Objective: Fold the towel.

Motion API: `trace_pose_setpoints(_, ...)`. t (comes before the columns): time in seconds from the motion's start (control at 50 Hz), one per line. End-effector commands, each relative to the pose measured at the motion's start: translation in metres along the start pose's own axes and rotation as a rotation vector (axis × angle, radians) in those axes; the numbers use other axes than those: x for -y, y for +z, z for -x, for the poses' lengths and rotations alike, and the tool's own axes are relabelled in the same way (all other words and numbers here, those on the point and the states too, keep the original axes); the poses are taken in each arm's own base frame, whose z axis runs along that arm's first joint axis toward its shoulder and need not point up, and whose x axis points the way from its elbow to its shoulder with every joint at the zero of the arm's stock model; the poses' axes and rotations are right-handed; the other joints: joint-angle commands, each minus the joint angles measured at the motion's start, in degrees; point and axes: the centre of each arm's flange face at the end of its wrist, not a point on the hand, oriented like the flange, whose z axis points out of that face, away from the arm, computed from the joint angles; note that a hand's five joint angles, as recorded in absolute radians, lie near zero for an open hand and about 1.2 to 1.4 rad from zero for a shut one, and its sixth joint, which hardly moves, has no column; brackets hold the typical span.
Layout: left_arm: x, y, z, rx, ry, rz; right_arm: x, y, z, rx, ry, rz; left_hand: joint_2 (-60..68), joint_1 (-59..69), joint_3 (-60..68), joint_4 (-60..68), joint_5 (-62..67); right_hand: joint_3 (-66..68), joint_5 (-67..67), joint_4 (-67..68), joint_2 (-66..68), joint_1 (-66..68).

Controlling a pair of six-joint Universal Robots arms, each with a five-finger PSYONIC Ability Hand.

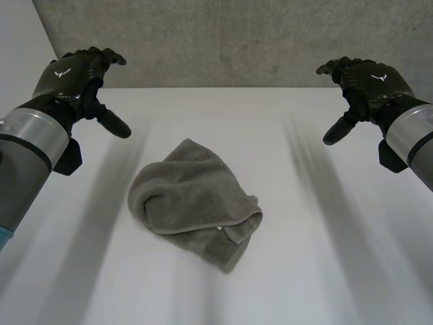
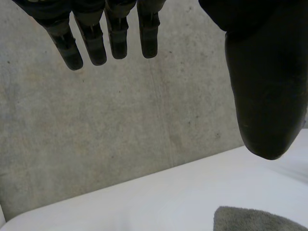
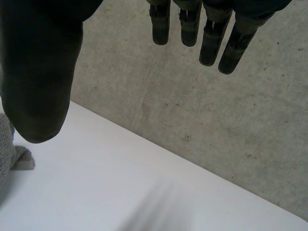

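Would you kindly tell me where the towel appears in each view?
Head view: towel crumpled in the middle of the white table.
Left wrist view: a towel edge beyond the thumb of the left hand.
Right wrist view: a towel edge beside the thumb of the right hand.
Shared landmark: the concrete wall behind the table.

We find no words or numbers to read; only a small white wing-shaped emblem on the back of the black left hand, its twin on the black right hand
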Motion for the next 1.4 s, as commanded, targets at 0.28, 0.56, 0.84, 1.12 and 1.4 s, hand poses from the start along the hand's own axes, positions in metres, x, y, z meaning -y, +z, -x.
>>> trace_pose_setpoints(0.28,-0.020,-0.005,-0.002,-0.006,0.006,0.079,-0.002,-0.003,0.007,0.032,-0.009,0.007,-1.3,-1.7,-3.3,-3.8,-0.1,-3.0,-3.6,-4.4,-4.4,-3.4)
trace_pose_setpoints(0.56,-0.102,-0.069,-0.038,-0.166,0.020,0.400,-0.099,-0.017,0.098,0.400,-0.127,0.346,6.1,5.7,-3.3,-3.8,7.3,-3.0,-3.6,-4.4,-4.4,-3.4)
trace_pose_setpoints(0.84,-0.150,-0.046,-0.031,-0.128,0.059,0.452,-0.150,0.000,0.137,0.446,-0.173,0.296,8.8,8.4,-3.3,-3.8,10.0,-3.0,7.7,-4.4,6.9,7.9)
trace_pose_setpoints(1.12,-0.150,-0.019,-0.031,-0.081,0.074,0.369,-0.150,0.020,0.145,0.420,-0.106,0.189,8.1,7.8,-3.3,-3.8,9.4,-3.0,66.4,-4.4,65.6,66.6)
trace_pose_setpoints(1.4,-0.154,0.013,-0.038,-0.090,0.069,0.299,-0.087,0.005,0.109,0.350,-0.002,0.093,22.7,22.3,-3.3,-3.8,23.9,-3.0,66.4,-4.4,65.6,66.6)
